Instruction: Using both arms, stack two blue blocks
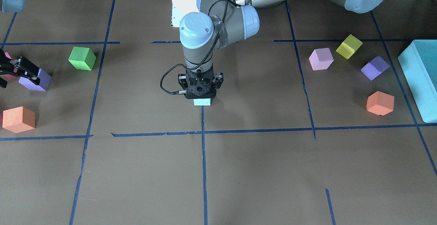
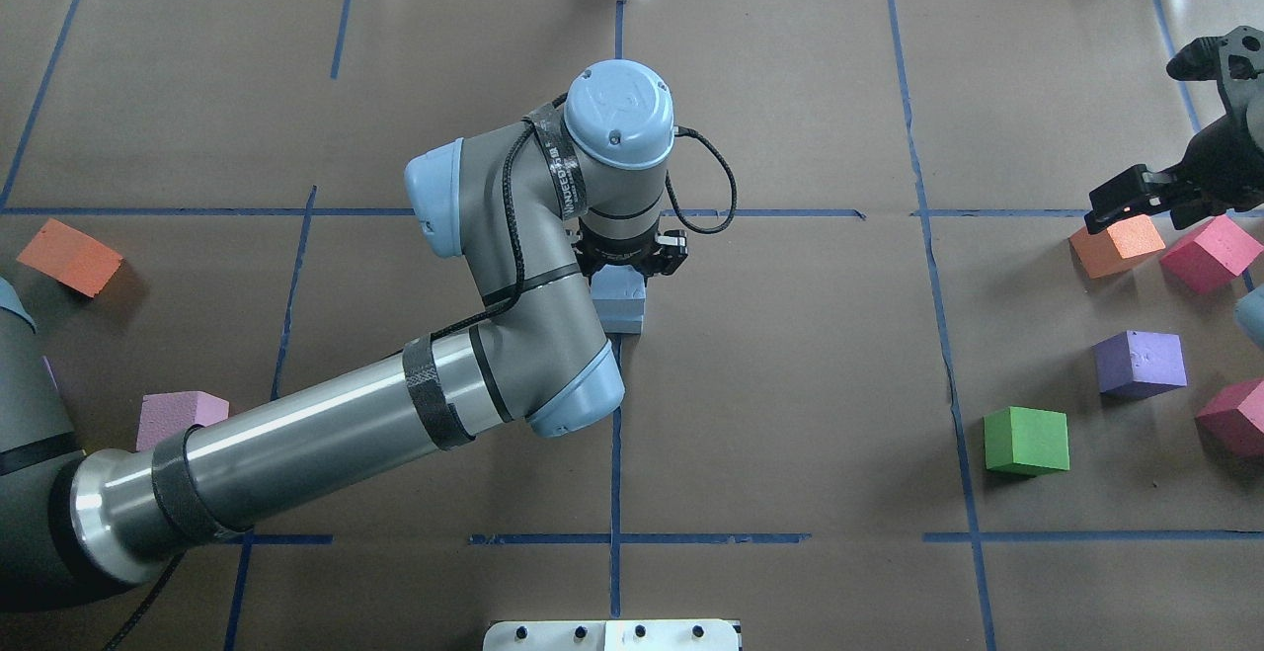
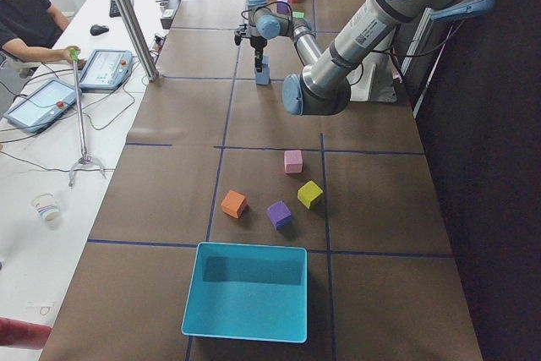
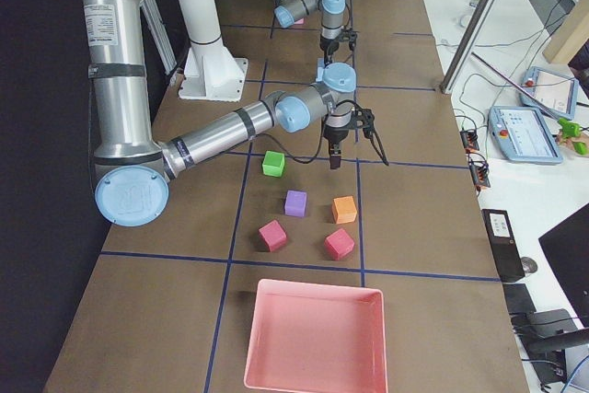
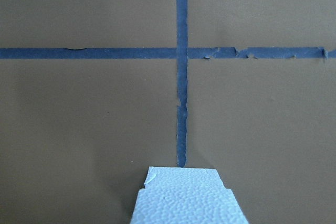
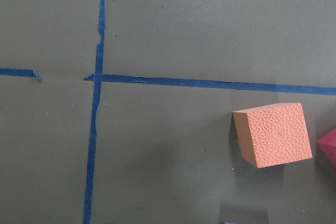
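Two light-blue blocks (image 3: 262, 73) stand stacked on a tape line at the table's centre. The pale cyan one (image 1: 202, 102) shows just under my left gripper (image 1: 201, 93). The stack also shows in the overhead view (image 2: 619, 305) and at the bottom of the left wrist view (image 5: 186, 200). My left gripper points straight down over the top block. Its fingers are mostly hidden under its body, so I cannot tell whether it grips. My right gripper (image 2: 1126, 199) is open and empty, well above an orange cube (image 2: 1116, 246) at the table's right side.
Green (image 2: 1027, 441), purple (image 2: 1141, 363) and magenta (image 2: 1210, 254) cubes lie near my right gripper. Pink (image 1: 321, 59), yellow (image 1: 349, 46), purple (image 1: 375, 68) and orange (image 1: 380, 103) cubes and a large teal box (image 1: 420, 81) lie on my left side. A pink tray (image 4: 313, 338) stands at the right end.
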`<state>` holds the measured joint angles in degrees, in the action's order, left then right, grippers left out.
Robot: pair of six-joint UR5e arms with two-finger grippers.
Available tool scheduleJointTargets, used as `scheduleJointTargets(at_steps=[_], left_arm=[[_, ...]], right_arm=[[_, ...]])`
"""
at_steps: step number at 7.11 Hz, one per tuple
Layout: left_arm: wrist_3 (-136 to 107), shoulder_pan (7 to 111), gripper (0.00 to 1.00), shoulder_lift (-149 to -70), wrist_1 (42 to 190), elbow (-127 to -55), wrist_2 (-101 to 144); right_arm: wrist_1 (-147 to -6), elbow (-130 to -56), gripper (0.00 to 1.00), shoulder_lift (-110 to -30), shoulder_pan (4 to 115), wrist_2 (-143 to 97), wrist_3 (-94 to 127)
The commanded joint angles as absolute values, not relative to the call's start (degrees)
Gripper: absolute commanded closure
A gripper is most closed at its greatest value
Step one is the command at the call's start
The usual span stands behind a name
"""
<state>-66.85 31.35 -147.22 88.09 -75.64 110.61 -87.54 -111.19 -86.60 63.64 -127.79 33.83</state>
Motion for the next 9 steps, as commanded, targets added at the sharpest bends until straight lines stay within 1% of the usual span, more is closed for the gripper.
scheduleJointTargets(at_steps=[1, 3, 4, 6, 7, 8, 9], left_arm=[[-66.71, 31.38, 0.0, -147.3, 88.07, -75.76, 110.48], [-66.71, 31.46, 0.0, -147.3, 87.72, -77.33, 110.48], [-66.71, 32.51, 0.0, -146.78, 86.76, -80.82, 110.48], [-66.71, 37.06, 0.0, -140.75, 81.94, -97.64, 110.3], [-66.1, 39.61, 0.0, -137.41, 80.0, -104.35, 110.56], [-63.22, 41.9, 0.0, -130.85, 79.98, -111.29, 110.91], [-54.14, 45.32, 0.0, -125.3, 79.89, -114.75, 113.09]], right_arm=[[-87.54, -111.09, 0.0, -86.57, 63.63, -127.79, 33.84], [-87.54, -111.09, 0.0, -86.57, 63.63, -127.79, 33.84], [-87.54, -111.09, 0.0, -86.57, 63.63, -127.79, 33.84], [-87.54, -111.27, 0.0, -86.66, 63.72, -127.79, 33.66], [-87.54, -111.36, 0.0, -86.66, 63.81, -127.79, 33.58], [-87.54, -111.44, 0.0, -86.66, 64.24, -127.79, 33.4], [-87.63, -111.45, 0.0, -86.57, 66.16, -127.88, 33.05]])
